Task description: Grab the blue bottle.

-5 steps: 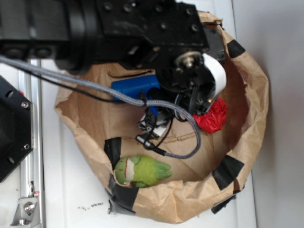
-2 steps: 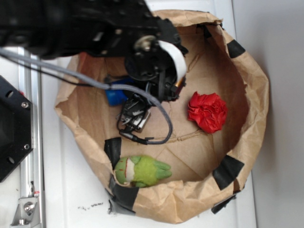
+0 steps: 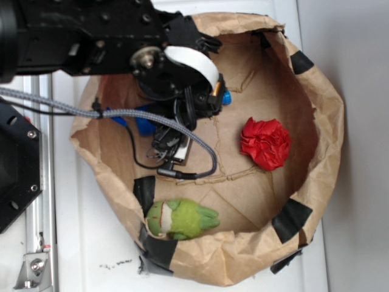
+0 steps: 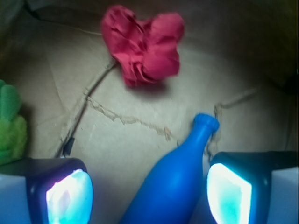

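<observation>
The brown paper bag point(image 3: 322, 121), rolled down into a wide bowl on the white table point(image 3: 91, 243), holds everything, and the black arm point(image 3: 79, 36) reaches into it from the upper left.

The blue bottle point(image 4: 175, 179) lies on the bag floor under the arm. It sits between the two pads of the claw point(image 4: 149, 193), which are spread wide and not touching it. The bottle lies off-centre, its neck close beside the right pad point(image 4: 229, 193) and a wide gap on the left.

The main risk, as I judge it, is that closing from here lets the right pad meet the smooth tapered plastic first and push or roll the bottle sideways, so it squirts out toward its base. The loose cable point(image 3: 200, 164) dangling near the bag floor could also drag.

The red paper ball point(image 3: 265, 143) and the green plush toy point(image 3: 180, 219) lie well apart from the bottle.

Only the wrist view shows the pad spacing and the bottle's slant. The exterior view hides most of the bottle under the arm, showing blue slivers either side, but gives the bag's rim and its black tape patches point(image 3: 292, 220).
</observation>
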Robot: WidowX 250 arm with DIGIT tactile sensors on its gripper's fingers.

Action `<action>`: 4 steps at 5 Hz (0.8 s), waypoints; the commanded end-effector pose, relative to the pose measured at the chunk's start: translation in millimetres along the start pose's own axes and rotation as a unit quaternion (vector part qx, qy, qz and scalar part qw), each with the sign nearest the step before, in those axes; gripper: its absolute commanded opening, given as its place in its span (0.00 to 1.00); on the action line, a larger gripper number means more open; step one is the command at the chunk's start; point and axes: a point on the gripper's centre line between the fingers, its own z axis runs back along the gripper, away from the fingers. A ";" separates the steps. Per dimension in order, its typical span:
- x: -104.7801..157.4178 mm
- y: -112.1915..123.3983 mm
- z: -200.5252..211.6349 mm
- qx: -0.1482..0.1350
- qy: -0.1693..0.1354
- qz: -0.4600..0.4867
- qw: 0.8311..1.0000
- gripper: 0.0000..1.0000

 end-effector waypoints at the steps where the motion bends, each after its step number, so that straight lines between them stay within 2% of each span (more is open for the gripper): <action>1: 25.1 8.8 1.1 0.034 0.013 0.040 0.999 1.00; 3: 24.9 4.5 4.0 0.041 0.014 0.044 0.998 1.00; 4: 22.1 5.0 4.1 0.048 0.026 0.070 0.996 1.00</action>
